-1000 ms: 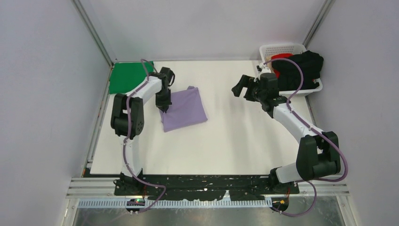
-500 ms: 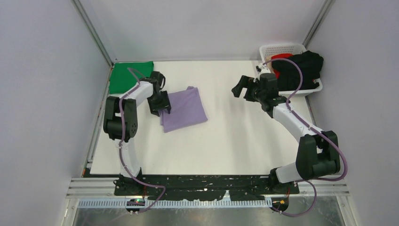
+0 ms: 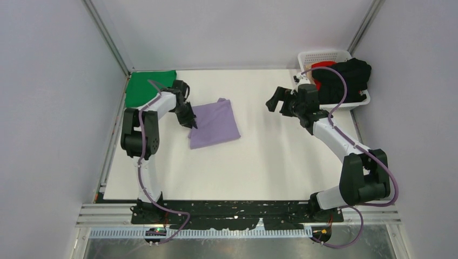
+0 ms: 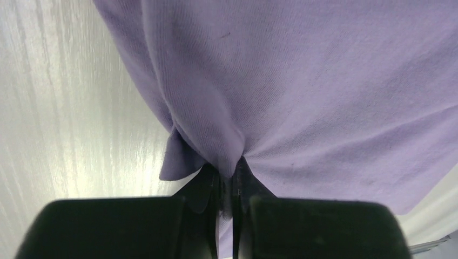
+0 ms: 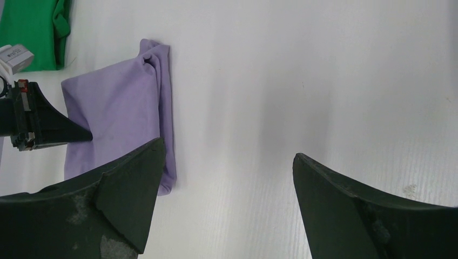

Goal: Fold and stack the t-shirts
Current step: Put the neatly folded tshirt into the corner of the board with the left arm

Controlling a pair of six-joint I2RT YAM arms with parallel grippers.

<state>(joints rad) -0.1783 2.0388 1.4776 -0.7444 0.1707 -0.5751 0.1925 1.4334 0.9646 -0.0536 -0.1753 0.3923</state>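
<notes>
A folded lavender-purple cloth t-shirt [image 3: 214,123] lies left of centre, left edge puckered; a folded bright green t-shirt [image 3: 146,87] lies far left; a crumpled black t-shirt [image 3: 354,74] and red t-shirt [image 3: 323,65] fill a white plastic basket [image 3: 324,54].

The scene is lit brightly and evenly from above. In the top view the white table [image 3: 270,162] is rendered almost featureless, and only soft, short shadows are cast. In the left wrist view streaked glare is seen on the table at the left; the lavender t-shirt [image 4: 302,81] is shown sharp, its weave visible, while the left gripper [image 4: 227,178] is left dark and soft-edged. A faint grey shadow is seen beyond the right gripper [image 5: 228,150].
</notes>
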